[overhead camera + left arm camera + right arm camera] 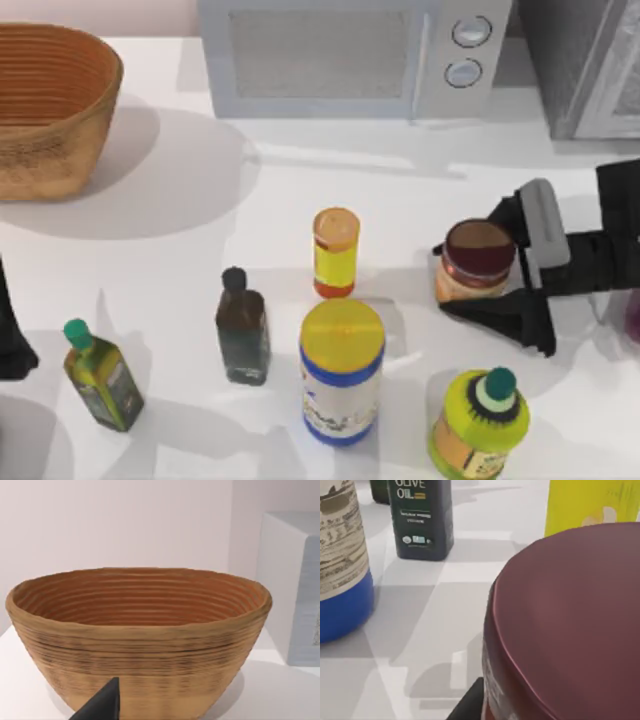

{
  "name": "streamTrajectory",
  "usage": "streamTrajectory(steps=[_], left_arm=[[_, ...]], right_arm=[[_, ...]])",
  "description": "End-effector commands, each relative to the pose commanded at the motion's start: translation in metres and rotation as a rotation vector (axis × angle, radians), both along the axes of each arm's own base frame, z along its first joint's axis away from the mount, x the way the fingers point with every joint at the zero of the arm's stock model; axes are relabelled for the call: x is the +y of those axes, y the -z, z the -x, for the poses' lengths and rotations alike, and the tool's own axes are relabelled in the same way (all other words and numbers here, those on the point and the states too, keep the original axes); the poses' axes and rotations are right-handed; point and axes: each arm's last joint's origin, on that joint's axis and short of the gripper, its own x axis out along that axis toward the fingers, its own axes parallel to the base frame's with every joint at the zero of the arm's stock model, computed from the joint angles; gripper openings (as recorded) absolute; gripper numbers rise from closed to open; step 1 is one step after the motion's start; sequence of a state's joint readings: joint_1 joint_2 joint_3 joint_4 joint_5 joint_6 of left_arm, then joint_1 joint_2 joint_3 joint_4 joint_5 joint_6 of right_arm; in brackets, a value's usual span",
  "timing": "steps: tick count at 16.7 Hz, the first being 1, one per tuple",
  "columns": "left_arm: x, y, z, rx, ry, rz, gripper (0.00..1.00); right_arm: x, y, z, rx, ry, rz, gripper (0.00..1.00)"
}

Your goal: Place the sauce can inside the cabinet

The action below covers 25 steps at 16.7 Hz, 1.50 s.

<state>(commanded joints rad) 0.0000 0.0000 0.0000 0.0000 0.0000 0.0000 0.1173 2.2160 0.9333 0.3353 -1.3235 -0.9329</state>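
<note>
Gripping the sauce can (pixel 477 260) from the table's right side, right gripper (pixel 478 268) has its dark fingers either side of the jar, one behind it and one in front; judged clamped on it, though contact at the pads is not plain. Can stands on the table at right, just right of the slim yellow bottle (pixel 335 252) and above the green-capped yellow jar (pixel 480 425). To do this step well: keep the can upright, lift straight clear of those neighbours, then carry back and right to the cabinet (pixel 585 65) at the far right corner, staying off the microwave (pixel 340 55) beside it. Right wrist view adds the can's maroon lid (pixel 570 615) close up, plus the olive oil bottle (pixel 420 517) label and the blue-and-white can (pixel 340 565) beyond. Left wrist view adds the wicker basket (pixel 137 640) interior, bare. Left arm parked at the table's left edge, fingers cannot tell.
</note>
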Motion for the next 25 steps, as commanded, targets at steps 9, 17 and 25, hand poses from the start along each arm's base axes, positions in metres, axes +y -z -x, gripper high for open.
streamTrajectory(steps=[9, 17, 25], left_arm=[[0.000, 0.000, 0.000, 0.000, 0.000, 0.000, 1.00], [0.000, 0.000, 0.000, 0.000, 0.000, 0.000, 1.00], [0.000, 0.000, 0.000, 0.000, 0.000, 0.000, 1.00]], right_arm=[[-0.001, -0.001, -0.001, -0.003, 0.004, 0.000, 0.00], [0.000, -0.073, -0.011, -0.005, 0.003, 0.000, 0.00], [-0.001, -0.150, -0.001, -0.003, 0.004, 0.000, 0.00]])
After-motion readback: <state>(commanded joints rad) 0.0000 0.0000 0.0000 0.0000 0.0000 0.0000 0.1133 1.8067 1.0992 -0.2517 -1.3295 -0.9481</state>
